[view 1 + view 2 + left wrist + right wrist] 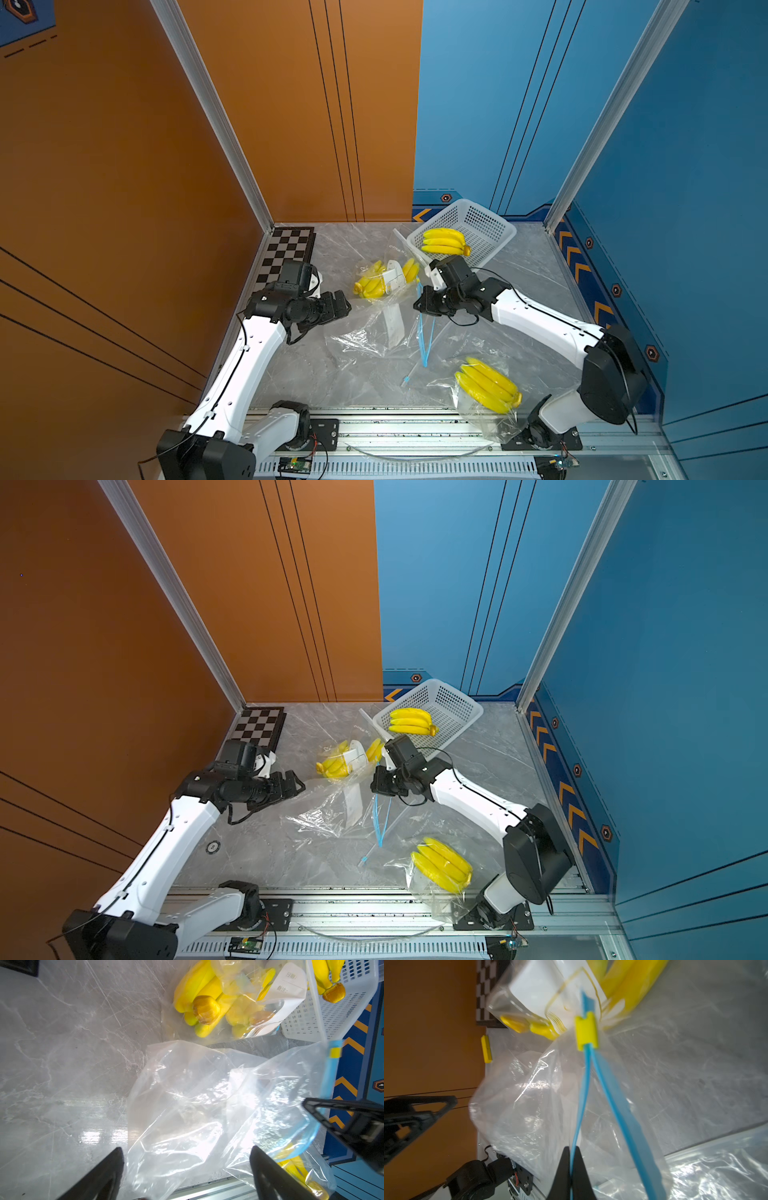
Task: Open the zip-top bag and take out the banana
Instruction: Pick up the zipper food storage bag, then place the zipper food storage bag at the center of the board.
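Marble tabletop (716, 1059); only right wrist shows right pincer (572, 1150) pinching zip strip (581, 1099).

Both top views: high, from base-rail side, tilted down over whole table (299, 386), nearly identical framing. Left wrist: close, low, facing clear bag (187, 1105). Right wrist: closer, facing along blue zip strip (625, 1113). Shared: that bag, opposite sides.

Crumpled clear zip-top bag (365, 336) lies mid-table, blue zip (424, 340) parted, yellow banana bunch (368, 286) just beyond.
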Tool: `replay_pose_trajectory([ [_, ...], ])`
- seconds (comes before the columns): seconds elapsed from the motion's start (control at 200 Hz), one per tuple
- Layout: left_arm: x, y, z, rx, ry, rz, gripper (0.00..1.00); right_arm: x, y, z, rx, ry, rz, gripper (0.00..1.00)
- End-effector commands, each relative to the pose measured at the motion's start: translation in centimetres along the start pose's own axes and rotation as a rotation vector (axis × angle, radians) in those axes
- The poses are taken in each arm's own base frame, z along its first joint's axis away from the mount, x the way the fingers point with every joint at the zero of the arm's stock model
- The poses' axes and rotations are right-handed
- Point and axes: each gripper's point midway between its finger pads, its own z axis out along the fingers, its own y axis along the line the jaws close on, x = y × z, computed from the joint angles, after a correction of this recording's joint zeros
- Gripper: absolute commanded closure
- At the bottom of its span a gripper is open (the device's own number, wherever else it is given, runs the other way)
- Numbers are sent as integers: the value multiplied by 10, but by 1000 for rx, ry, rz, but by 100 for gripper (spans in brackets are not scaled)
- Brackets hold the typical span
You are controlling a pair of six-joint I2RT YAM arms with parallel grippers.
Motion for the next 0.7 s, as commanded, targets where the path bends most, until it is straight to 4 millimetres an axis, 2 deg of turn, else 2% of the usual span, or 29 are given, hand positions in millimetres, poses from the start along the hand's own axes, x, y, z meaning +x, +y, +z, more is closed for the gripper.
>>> replay_pose_trajectory([
  [0.0, -13, -5, -17, 7, -73, 0, 2, -45, -15, -57, 76, -162, 38, 100],
  [0.05, -16, -8, -21, 13, -86, 0, 2, -68, -14, -84, 64, -246, 61, 100],
  [0.155, -19, -10, -26, 18, -107, 3, 2, -113, -29, -147, 75, -425, 112, 100],
  [0.225, -19, -11, -26, 23, -107, 7, 2, -133, -50, -187, 114, -530, 153, 100],
  [0.315, -17, -14, -20, 47, -89, 10, 2, -146, -94, -235, 223, -655, 254, 100],
  [0.39, -15, -14, -17, 59, -81, 7, 2, -140, -139, -265, 325, -739, 376, 100],
  [0.495, -14, -14, -15, 60, -77, 8, 2, -117, -202, -294, 478, -823, 527, 100],
  [0.596, -13, -15, -13, 60, -68, 11, 2, -83, -256, -304, 602, -856, 675, 100],
  [0.696, -12, -16, -10, 65, -53, 19, 2, -57, -290, -302, 686, -839, 747, 100],
])
